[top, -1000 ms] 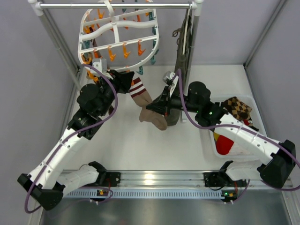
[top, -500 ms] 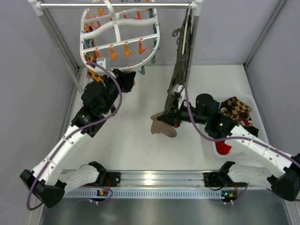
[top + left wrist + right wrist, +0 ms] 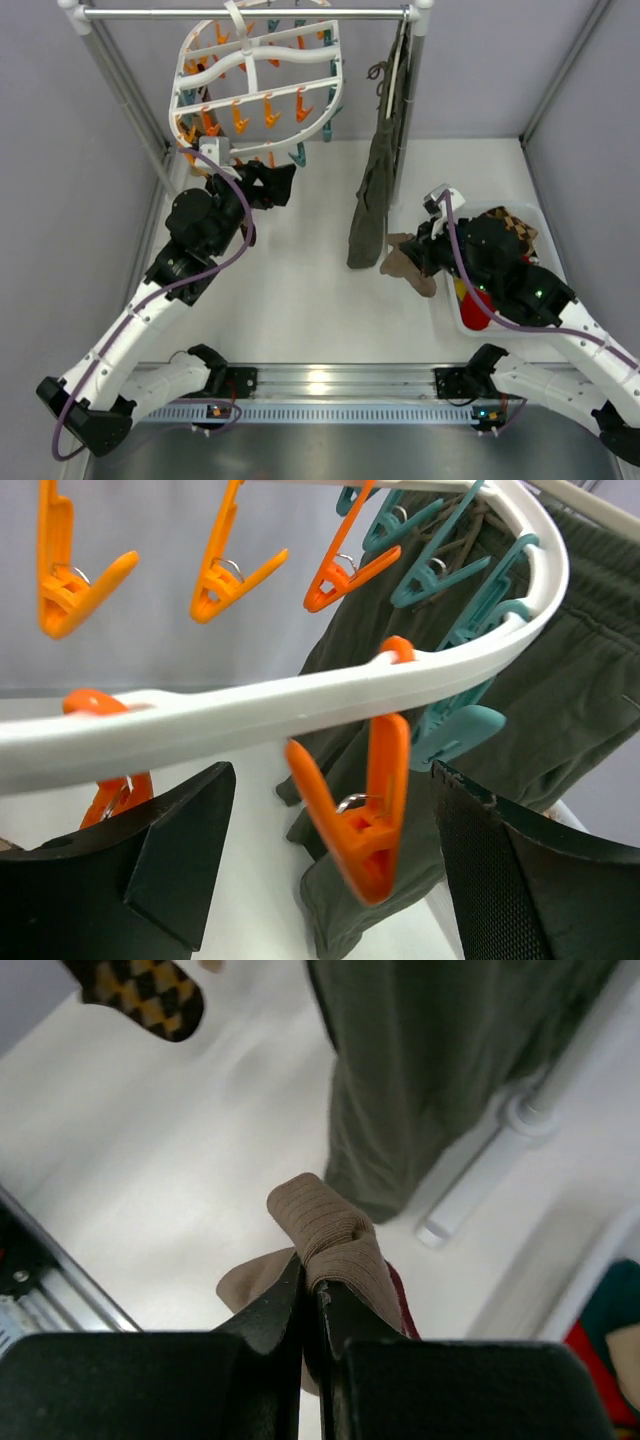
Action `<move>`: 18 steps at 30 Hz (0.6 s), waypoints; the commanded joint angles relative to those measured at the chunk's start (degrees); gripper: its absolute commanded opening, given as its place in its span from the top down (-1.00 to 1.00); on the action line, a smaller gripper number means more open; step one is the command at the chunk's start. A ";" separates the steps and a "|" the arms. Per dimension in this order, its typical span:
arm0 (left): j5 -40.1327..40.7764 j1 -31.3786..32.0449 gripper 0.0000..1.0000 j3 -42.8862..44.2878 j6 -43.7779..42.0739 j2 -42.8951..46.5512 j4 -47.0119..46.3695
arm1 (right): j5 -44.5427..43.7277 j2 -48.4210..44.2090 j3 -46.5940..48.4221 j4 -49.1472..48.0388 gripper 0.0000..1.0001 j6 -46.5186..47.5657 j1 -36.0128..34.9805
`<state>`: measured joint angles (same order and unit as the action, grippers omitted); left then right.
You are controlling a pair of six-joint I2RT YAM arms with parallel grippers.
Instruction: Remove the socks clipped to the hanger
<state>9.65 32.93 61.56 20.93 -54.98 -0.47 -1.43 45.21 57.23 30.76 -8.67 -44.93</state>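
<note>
Top view, hanger: the white hanger (image 3: 338,75) hangs from the middle of the rail. An olive garment (image 3: 375,190) hangs to its right.
Top view, left gripper: the left gripper (image 3: 283,186) sits just under the hanger's near rim. How far it is open is hard to judge from above.
Top view, right gripper: the right gripper (image 3: 418,255) holds a tan sock (image 3: 400,265) between the garment's hem and the white bin (image 3: 447,308). An argyle sock (image 3: 510,228) lies in the bin.
Left wrist view, fingers: the black fingers (image 3: 175,850) are spread wide and empty, one on each side of an orange clip (image 3: 365,820) dangling from the hanger's rim.
Left wrist view, only here: teal clips (image 3: 450,735) hang further along the rim, with the garment behind them.
Right wrist view, grip: the jaws are pressed together on a fold of the tan sock.
Right wrist view, hidden: the rest of the sock drops behind the fingers. The argyle sock is cut off at the top left, and a red cloth (image 3: 605,1345) at the lower right.
</note>
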 commanded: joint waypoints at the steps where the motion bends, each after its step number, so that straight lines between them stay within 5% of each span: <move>1: -1.39 -0.14 -0.65 -1.52 0.25 3.12 -2.70 | -11.30 -2.58 4.98 9.13 1.00 0.49 1.94; 8: -2.44 -0.14 -0.86 -4.87 2.01 6.90 0.20 | -20.54 1.37 9.21 14.68 1.00 0.93 10.46; 18: -0.77 -0.14 -0.96 -5.66 -0.18 10.33 5.74 | -15.63 10.67 7.29 8.70 0.83 1.46 35.33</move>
<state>8.40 32.93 55.75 22.15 -45.69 4.38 -19.29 53.93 65.19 41.58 -7.64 -14.00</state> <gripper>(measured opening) 0.982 0.073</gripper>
